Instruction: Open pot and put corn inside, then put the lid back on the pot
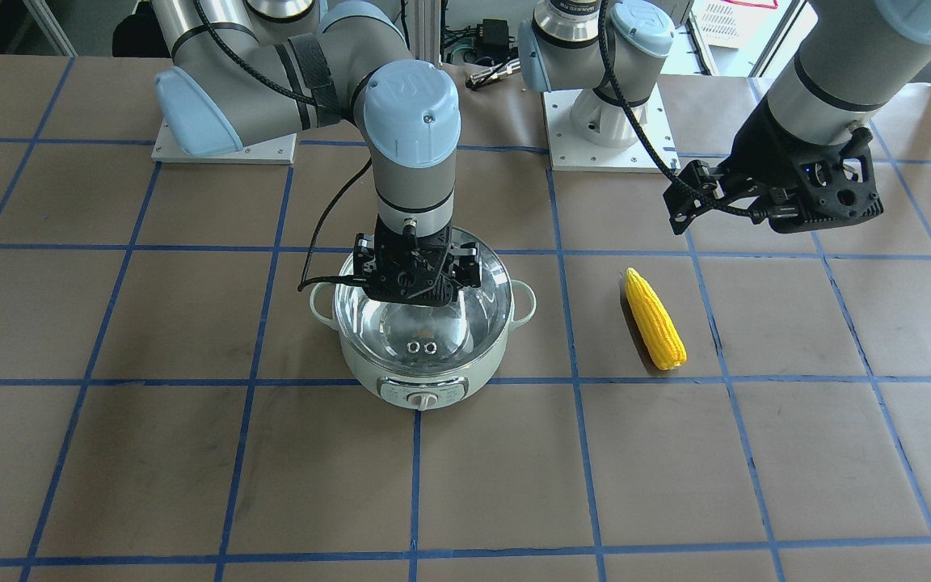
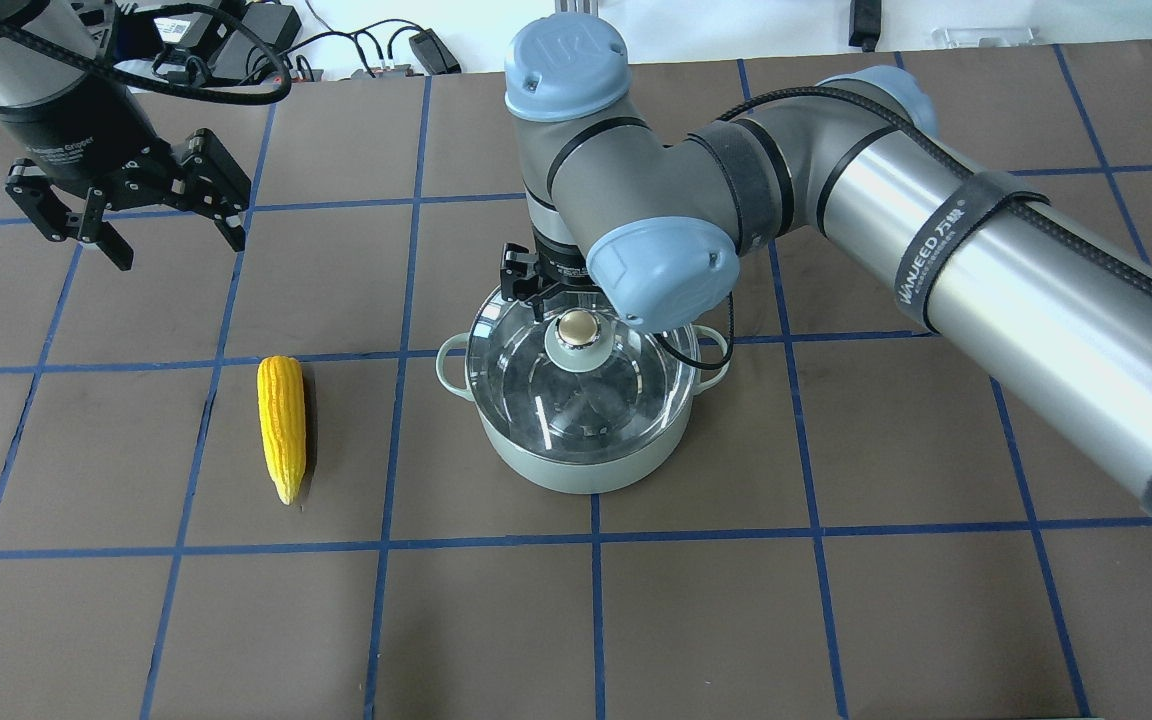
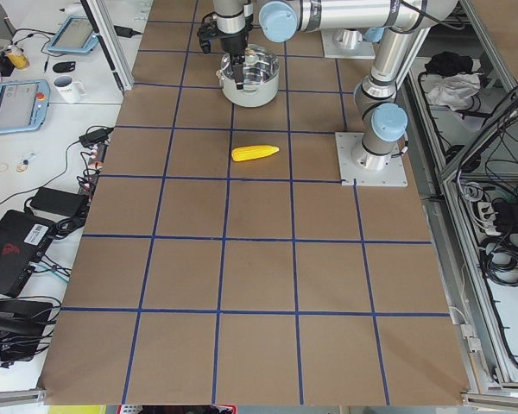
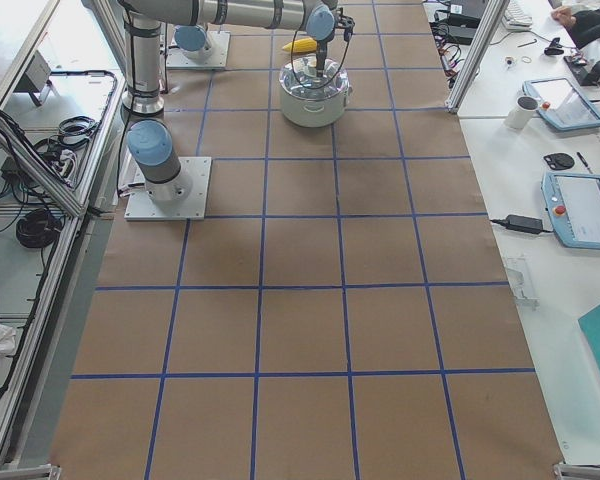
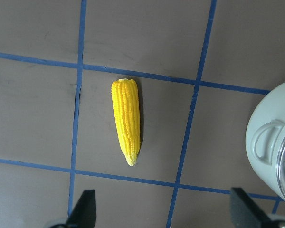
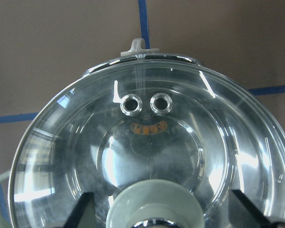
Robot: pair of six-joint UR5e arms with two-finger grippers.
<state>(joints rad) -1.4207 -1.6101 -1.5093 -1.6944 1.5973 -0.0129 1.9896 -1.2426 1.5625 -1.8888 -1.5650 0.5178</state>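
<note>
1. Nearest you in the overhead view is the right arm (image 2: 986, 260). It comes in from the robot's right side and bends down over the pot.
2. The table (image 2: 836, 600) is covered in brown sheeting, which blue tape lines divide into squares.
3. The left arm (image 2: 56, 90) hangs above the table on the robot's left, well apart from the pot.
4. The pot (image 2: 586, 470), pale mint green, stands upright near the middle of the table. You can see a loop handle on each side, and its control panel (image 1: 423, 398) faces away from the robot.
5. The lid (image 2: 536, 390), of clear domed glass, sits on the pot's rim and closes it. You can see the shiny steel interior through it.
6. The corn (image 2: 281, 425) lies flat on the table to the robot's left of the pot, well apart from it. Its pointed end is towards the robot.
7. The right gripper (image 6: 165, 206) is just above the lid with its fingers spread wide. In its wrist view the knob sits between them, with a gap on each side, so it grips nothing.
8. The left gripper (image 2: 178, 250) is also spread wide and empty. It hovers above the table, roughly over the corn.
9. The knob (image 2: 577, 327) is beige on a pale green base and stands at the lid's centre.
10. Two small metal vent rings (image 6: 132, 104) sit side by side in the glass, on the control panel's side of the knob.
</note>
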